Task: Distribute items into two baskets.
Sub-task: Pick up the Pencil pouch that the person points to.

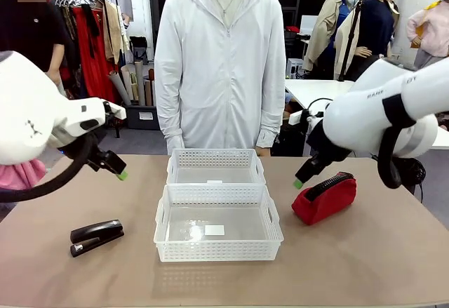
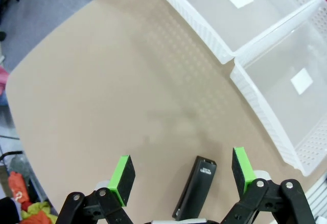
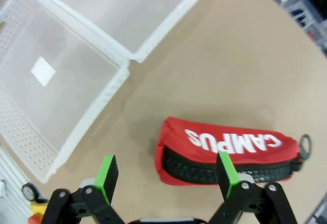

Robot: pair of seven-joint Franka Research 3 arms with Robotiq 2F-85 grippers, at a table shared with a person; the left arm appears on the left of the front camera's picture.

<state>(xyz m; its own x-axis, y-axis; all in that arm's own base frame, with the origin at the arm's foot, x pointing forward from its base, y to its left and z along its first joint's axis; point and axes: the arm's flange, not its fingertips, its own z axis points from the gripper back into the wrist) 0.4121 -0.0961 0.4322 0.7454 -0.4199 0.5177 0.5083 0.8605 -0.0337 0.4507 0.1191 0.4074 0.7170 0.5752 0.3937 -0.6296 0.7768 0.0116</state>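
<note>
Released, the left end effector (image 2: 182, 173) hovered over the stapler (image 2: 196, 185) and the right end effector (image 3: 166, 173) over the pouch (image 3: 225, 142), likely lined up to fill the 2 baskets (image 1: 217, 250) mid-frame.

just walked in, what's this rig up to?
Sorting hasn't started. The left claw is open and hangs over the black stapler, which lies on the table at the robot's left. The right claw is open over the red pouch at the robot's right. Neither is touching its item. The near basket and far basket sit mid-table with neither item in them. A person stands at the far side, hands off the table.
</note>
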